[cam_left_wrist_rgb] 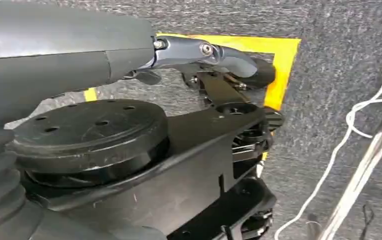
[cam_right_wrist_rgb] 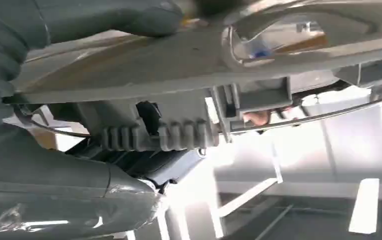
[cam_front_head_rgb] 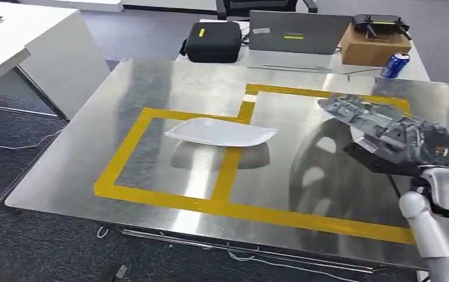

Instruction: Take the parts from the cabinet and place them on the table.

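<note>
Grey ribbed plastic part (cam_front_head_rgb: 380, 126) held up over metal table (cam_front_head_rgb: 151, 88) at approx 3 o'clock, above the right-hand yellow tape box (cam_front_head_rgb: 304, 214); prob. being carried in for set-down. Right hand (cam_front_head_rgb: 401, 155) clamped on it from beneath, thumb & fingers (cam_right_wrist_rgb: 69, 187) on either side in wrist view. White curved part (cam_front_head_rgb: 220, 132) lying flat at centre, across tape line. Left hand (cam_left_wrist_rgb: 213, 52) hanging over grey carpet, empty, fingers spread open. Behind at 12: black case (cam_front_head_rgb: 213, 41), laptop (cam_front_head_rgb: 298, 32), cardboard box (cam_front_head_rgb: 374, 47), blue can (cam_front_head_rgb: 395, 64). White desk (cam_front_head_rgb: 28, 41) at 10.
</note>
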Controlling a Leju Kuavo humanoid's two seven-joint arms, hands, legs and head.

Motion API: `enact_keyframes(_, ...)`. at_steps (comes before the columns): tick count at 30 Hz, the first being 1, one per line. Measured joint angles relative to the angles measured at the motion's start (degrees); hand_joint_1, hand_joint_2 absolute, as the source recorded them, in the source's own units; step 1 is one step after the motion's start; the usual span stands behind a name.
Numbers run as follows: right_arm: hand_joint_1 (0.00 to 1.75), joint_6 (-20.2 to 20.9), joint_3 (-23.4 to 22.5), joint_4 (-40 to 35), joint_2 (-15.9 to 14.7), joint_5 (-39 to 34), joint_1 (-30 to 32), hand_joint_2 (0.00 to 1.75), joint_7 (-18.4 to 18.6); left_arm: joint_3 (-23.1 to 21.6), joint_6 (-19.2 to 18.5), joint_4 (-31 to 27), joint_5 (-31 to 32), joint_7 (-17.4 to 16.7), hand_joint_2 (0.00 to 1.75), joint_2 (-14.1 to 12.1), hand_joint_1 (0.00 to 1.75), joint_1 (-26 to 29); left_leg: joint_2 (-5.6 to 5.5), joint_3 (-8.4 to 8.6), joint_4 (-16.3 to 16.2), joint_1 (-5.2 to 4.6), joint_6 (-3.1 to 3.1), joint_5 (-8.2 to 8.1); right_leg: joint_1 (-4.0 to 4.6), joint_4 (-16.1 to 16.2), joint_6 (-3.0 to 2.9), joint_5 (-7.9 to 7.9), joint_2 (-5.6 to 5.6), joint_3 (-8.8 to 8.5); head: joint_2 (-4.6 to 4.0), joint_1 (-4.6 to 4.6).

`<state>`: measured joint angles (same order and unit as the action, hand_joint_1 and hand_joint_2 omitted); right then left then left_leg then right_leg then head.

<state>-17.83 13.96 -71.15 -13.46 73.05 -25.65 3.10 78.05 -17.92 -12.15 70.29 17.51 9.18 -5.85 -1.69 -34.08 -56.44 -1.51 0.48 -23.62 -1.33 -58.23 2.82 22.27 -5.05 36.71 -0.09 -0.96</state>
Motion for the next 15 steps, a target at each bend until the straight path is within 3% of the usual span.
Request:
enact_keyframes(6, 1.75, 0.5, 9.6, 11.7, 7.2, -0.7, -8.1, 1.75, 0.2, -0.9, -0.3, 0.0, 0.9, 0.6, 1.75, -0.2, 0.0, -0.1, -0.11, -0.2, 0.0, 0.15, -0.21, 0.14, 0.14, 0.0, -0.1, -0.07, 0.12, 0.17, 0.0, 0.0)
enact_keyframes(10, 1.75, 0.6, 12.7, 15.8, 10.2, -1.7, -10.2, 1.75, -0.1, -1.2, -1.0, 0.0, 1.1, 1.5, 1.75, -0.3, 0.0, 0.0, -0.17, -0.26, 0.0, 0.14, -0.21, 0.14, 0.14, 0.0, -0.11, -0.08, 0.15, 0.19, 0.0, 0.0)
enact_keyframes(15, 1.75, 0.8, 14.4, 18.3, 11.7, -2.0, -11.7, 1.75, -0.2, -1.7, -1.1, 0.0, 1.2, 1.5, 1.75, -0.5, 0.0, 0.2, -0.21, -0.29, 0.0, 0.13, -0.21, 0.14, 0.13, 0.0, -0.12, -0.13, 0.18, 0.19, 0.0, 0.02)
